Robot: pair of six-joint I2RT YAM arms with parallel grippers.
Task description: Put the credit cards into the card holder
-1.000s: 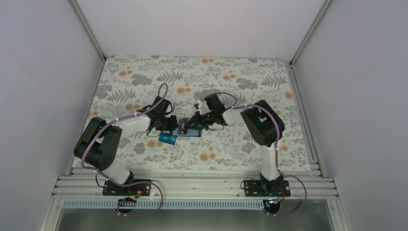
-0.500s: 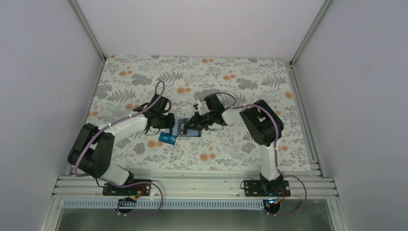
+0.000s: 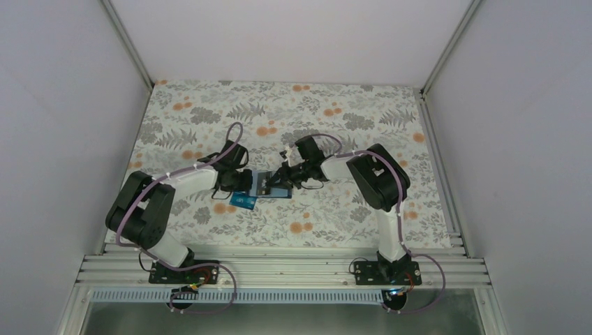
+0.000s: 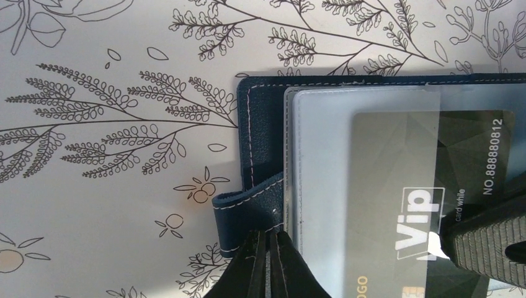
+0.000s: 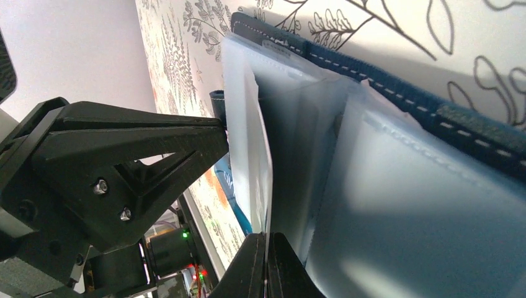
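The navy card holder (image 4: 260,155) lies open on the floral cloth, clear sleeves up; from above it shows at the card holder (image 3: 267,183). A black "VIP" credit card (image 4: 397,186) sits partly inside a clear sleeve (image 4: 322,161), its right end bare. My right gripper (image 5: 267,245) is shut on a clear sleeve's thin edge, and one of its fingers (image 4: 490,248) shows at the card's corner. My left gripper (image 4: 270,248) is shut on the holder's strap edge (image 4: 232,214). A teal-blue credit card (image 3: 243,201) lies flat just in front of the holder. Other cards are hidden.
Both arms meet over the middle of the cloth (image 3: 209,118), left gripper (image 3: 244,180) facing right gripper (image 3: 283,178) across the holder. White walls close in the cloth on three sides. A metal rail (image 3: 279,269) runs along the near edge.
The left arm shifted a little at the holder. Its jaws, slightly apart before, have closed at the strap. The right gripper has stayed shut in place.
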